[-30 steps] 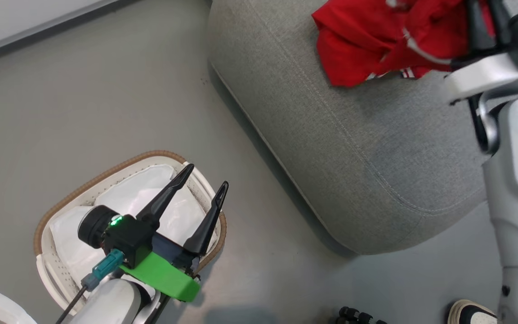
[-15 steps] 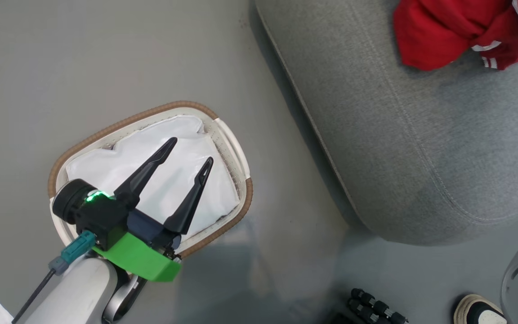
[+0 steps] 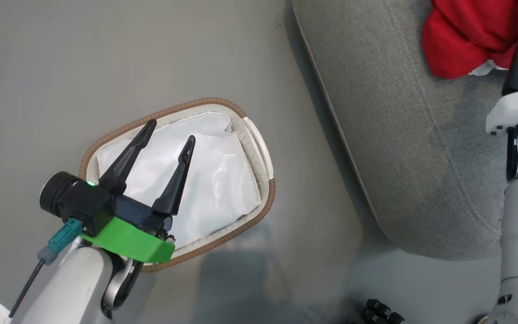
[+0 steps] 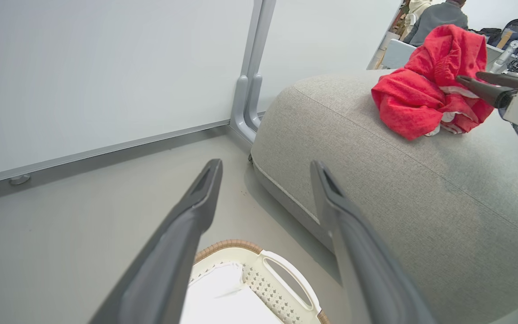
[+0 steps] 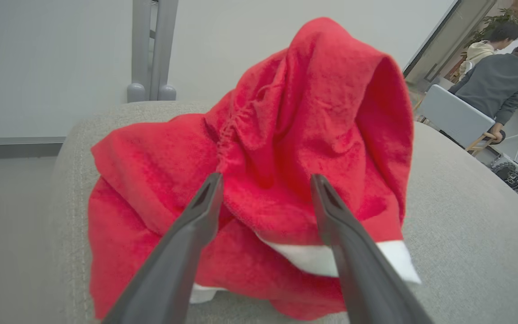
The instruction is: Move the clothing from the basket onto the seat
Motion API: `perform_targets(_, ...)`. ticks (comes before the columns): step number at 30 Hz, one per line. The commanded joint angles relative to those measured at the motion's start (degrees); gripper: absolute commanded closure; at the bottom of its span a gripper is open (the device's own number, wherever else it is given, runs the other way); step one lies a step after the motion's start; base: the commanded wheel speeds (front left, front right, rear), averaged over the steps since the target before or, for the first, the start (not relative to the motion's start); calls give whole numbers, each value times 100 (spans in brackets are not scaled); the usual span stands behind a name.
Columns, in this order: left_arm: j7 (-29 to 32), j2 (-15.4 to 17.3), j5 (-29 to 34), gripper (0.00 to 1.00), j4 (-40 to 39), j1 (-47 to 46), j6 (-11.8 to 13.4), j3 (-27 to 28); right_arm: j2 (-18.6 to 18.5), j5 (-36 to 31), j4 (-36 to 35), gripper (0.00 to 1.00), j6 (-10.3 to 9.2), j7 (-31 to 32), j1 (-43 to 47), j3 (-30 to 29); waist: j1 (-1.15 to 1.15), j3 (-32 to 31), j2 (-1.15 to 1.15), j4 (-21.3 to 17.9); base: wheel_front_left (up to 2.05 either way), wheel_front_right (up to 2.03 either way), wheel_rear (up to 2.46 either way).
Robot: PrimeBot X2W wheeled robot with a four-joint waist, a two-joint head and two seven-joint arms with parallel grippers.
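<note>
**Red pile on the sofa, basket down to its liner**

The clothing (image 3: 466, 36) lies in a rumpled red heap, a white panel poking out at its lower edge, on the far part of the grey seat (image 3: 398, 135), well apart from the basket (image 3: 164, 112) on the floor (image 3: 106, 54). What lies in the basket is its crumpled white liner (image 3: 223, 180).

The right hand (image 5: 265, 177) is level with the heap. Its two dark fingers are spread wide and pinch nothing, and the cloth bulks up just beyond their tips. From where I stand I cannot tell whether the tips touch the fabric. The left hand (image 3: 171, 130) hangs over the basket, also spread and empty, its fingers pointing across the liner.

To my eye this is the tail of the job: the load is set down and let go, and the basket looks emptied of garments. The next move, I'd judge, calls for the right hand to back straight off the heap with its fingers wide, so that no loose fold snags and drags toward the seat's edge. The liner's folds may deserve a look in case a garment lies beneath them.
</note>
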Motion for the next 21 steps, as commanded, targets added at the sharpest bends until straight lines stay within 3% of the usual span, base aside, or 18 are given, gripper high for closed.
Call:
perform_targets(1,2,-60,85,0,47,98,-16,46,-25,117,-180,0,-8,-37,223,149,-1,-335,0,70,0,0,0)
perform_targets(7,2,-416,276,0,292,308,-16,411,-11,995,-930,0,-8,-42,1269,1025,-1,-827,0,346,0,0,0)
perform_targets(11,3,-577,462,0,374,533,-16,736,-22,1194,-1114,0,-8,-43,1654,1786,-1,-1089,0,534,0,0,0)
perform_targets(21,3,-1055,937,0,885,1009,-16,1889,-14,1910,-1072,0,-8,-44,1984,2775,-1,-1583,0,1087,0,0,0)
